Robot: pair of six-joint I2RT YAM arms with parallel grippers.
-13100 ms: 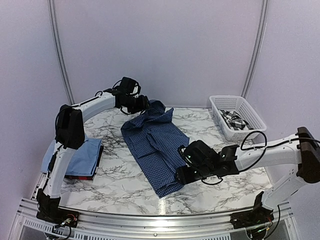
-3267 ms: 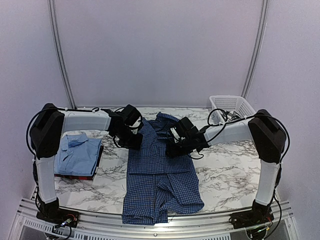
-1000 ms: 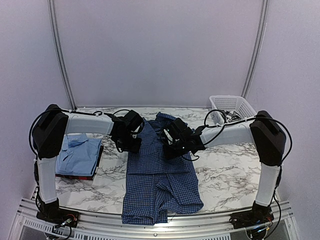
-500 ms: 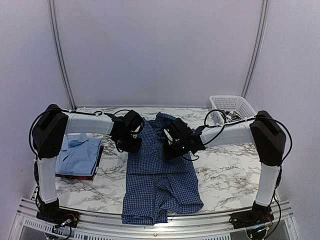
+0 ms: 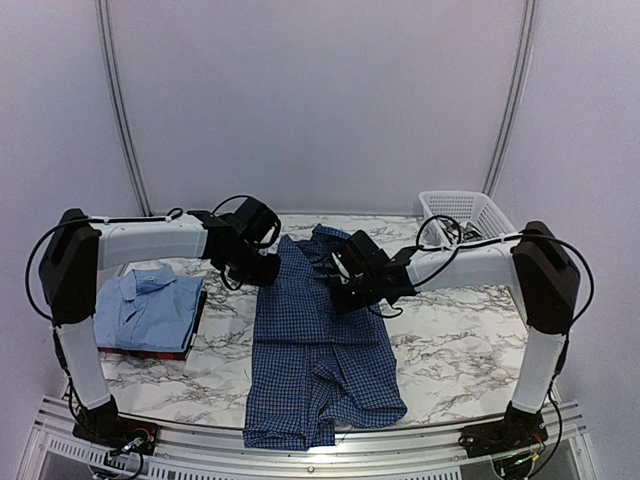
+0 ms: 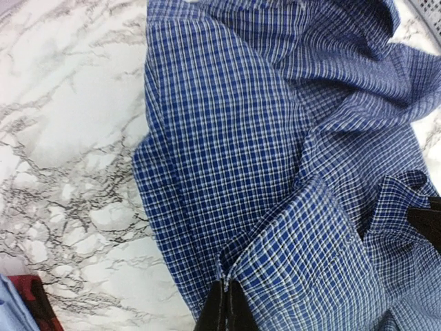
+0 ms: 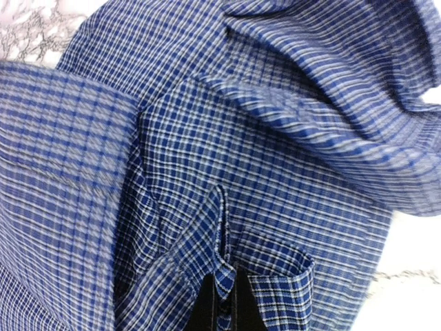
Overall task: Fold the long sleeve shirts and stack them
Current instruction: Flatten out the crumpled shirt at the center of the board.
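Pressed together, the left gripper (image 6: 226,307) pinches the left edge of the navy shirt (image 5: 315,350). The right gripper (image 7: 227,300) is likewise clamped shut on a raised fold at the navy shirt's right side. The navy shirt lies lengthwise on the table (image 5: 450,340), hem at the near edge and collar bunched at the far end. Left of it, well apart, a folded blue shirt (image 5: 150,305) rests on a red shirt (image 5: 160,352). Beyond the navy shirt's far right corner stands a basket (image 5: 470,212).

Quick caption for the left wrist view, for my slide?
Left end effector shut on a fold of the navy checked shirt lying on the marble table.
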